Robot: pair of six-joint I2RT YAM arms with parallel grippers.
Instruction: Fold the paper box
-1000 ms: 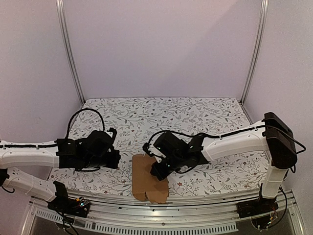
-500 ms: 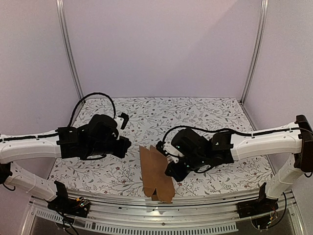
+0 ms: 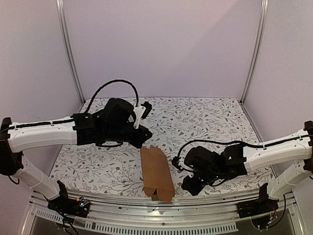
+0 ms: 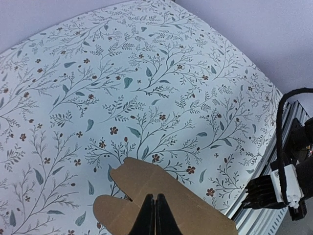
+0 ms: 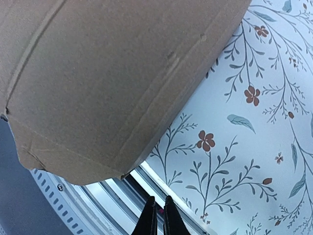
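Past near table (image 3: 107,188) edge: paper box (image 3: 156,171) corner overhangs.

The paper box (image 3: 156,174) lies flat; near floral table's (image 3: 205,117) front edge.

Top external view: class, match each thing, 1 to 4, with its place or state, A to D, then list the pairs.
1 paper box
2 left gripper
3 right gripper
4 table

A shut, to the right of the box
B floral-patterned surface
C brown cardboard, at the near edge
D shut, by the box's far end

Pairs: 1-C, 2-D, 3-A, 4-B
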